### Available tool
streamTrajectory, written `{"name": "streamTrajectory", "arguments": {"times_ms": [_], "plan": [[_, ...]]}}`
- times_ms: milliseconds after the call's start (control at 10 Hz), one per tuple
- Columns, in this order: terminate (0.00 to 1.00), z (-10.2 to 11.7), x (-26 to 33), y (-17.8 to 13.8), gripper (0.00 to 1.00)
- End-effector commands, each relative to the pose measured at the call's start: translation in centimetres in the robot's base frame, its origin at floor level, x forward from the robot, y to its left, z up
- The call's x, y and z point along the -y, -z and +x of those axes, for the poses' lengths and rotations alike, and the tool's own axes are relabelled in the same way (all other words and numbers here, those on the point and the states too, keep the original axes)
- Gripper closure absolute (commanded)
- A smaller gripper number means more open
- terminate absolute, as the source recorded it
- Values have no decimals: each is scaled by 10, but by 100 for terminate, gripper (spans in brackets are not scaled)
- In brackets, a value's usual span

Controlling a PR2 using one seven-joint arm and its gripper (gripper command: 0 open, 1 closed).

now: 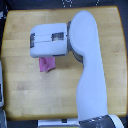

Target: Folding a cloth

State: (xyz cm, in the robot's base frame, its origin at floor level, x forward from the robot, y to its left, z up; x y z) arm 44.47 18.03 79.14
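The pink-magenta cloth lies on the wooden tabletop, left of the middle. Only a small bunched part of it shows, just below the white block at the end of my arm. The rest of the cloth is hidden under that block. My gripper's fingers are hidden beneath the white housing, so I cannot see how they stand or whether they touch the cloth. The white forearm runs from the bottom right up to the block.
The tabletop's edges show on all sides, with dark floor beyond. A grey-white object sits at the exterior view's left edge. The arm's base is at the bottom edge.
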Motion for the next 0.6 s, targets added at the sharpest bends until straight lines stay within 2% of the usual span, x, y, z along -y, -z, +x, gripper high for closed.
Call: {"name": "streamTrajectory", "arguments": {"times_ms": [0, 500], "plan": [[0, 1, -11, 18, 100], [0, 1, -17, 19, 100]]}}
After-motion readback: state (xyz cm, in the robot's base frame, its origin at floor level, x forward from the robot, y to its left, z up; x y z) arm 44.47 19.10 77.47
